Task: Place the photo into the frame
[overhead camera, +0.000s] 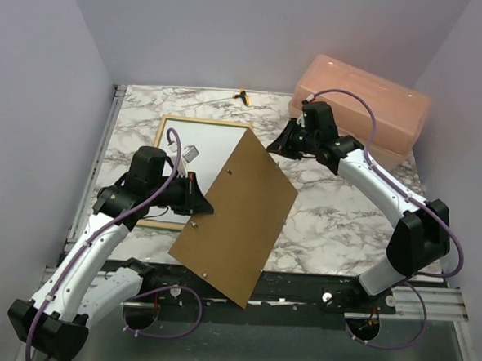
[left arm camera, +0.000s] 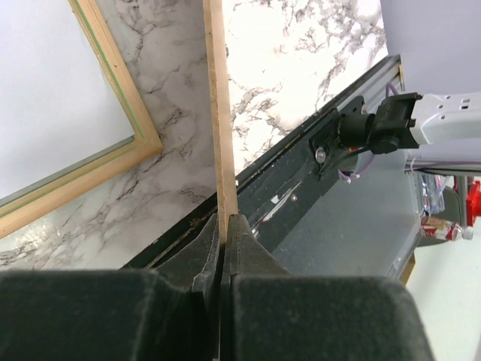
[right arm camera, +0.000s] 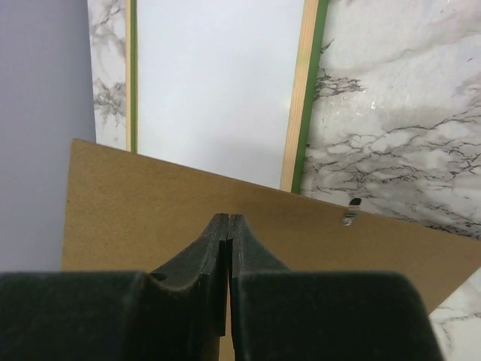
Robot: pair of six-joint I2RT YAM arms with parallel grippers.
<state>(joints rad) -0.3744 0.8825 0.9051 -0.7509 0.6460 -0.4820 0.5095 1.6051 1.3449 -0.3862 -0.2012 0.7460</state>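
- The frame [overhead camera: 204, 121] lies flat on the marble-veined worktop [overhead camera: 337, 211], back up. It has thin rectangular rails of pale bare wood, with a green strip showing along their edges.
- The photo [overhead camera: 214, 146] sits inside the frame's rails, as far as I can tell. It is a plain white, smooth, flat sheet filling the opening.
- The backing panel [overhead camera: 238, 221] is a stiff, matte brown hardboard rectangle. It is raised and tilted over the frame's right rail, hiding that rail's near end. A small metal tab [right arm camera: 348, 216] sits on its face.
- My left hand [overhead camera: 197, 204], by the frame's near right corner, is clenched on the panel's edge. In the wrist view the board runs edge-on as a thin tan strip, pinched between the black pads.
- My right hand [overhead camera: 278, 143], just off the frame's far right corner, is by the panel's raised top corner. Its pads are pressed together with nothing seen between them. I cannot tell if it touches the board.
- A box [overhead camera: 360, 102] of translucent salmon plastic with rounded corners sits well to the right of the frame, at the far wall.
- A small yellow-and-black item [overhead camera: 243, 96] lies just beyond the frame's far rail, too small to identify.
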